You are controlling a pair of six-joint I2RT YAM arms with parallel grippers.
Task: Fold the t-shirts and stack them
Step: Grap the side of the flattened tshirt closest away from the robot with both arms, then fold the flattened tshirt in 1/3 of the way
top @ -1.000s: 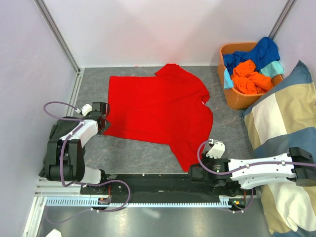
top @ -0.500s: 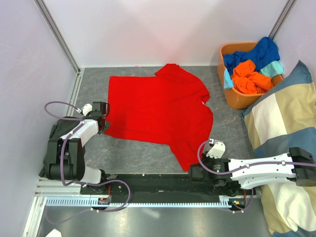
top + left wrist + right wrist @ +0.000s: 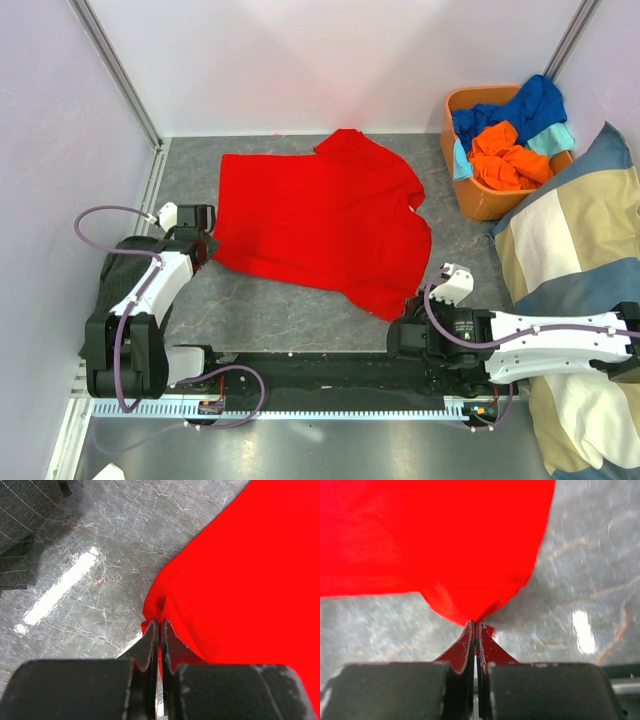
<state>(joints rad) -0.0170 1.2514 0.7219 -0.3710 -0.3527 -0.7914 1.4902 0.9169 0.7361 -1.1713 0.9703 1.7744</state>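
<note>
Both jaws pressed tight: right jaws pinch the red shirt's (image 3: 320,220) near corner, left jaws nip its left edge. It lies spread on the table (image 3: 280,310). Best to lift both together, cloth taut, and carry across evenly. More shirts (image 3: 505,150) sit in the basket (image 3: 480,205) beyond.

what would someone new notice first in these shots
The big solid red short-sleeved t-shirt spread flat across the grey marbled table dominates. The left gripper is shut on its near left corner and the right gripper on its near right edge. At the far right, an orange plastic basket holds crumpled blue, orange and teal shirts, beside a blue-and-beige checked cushion.
</note>
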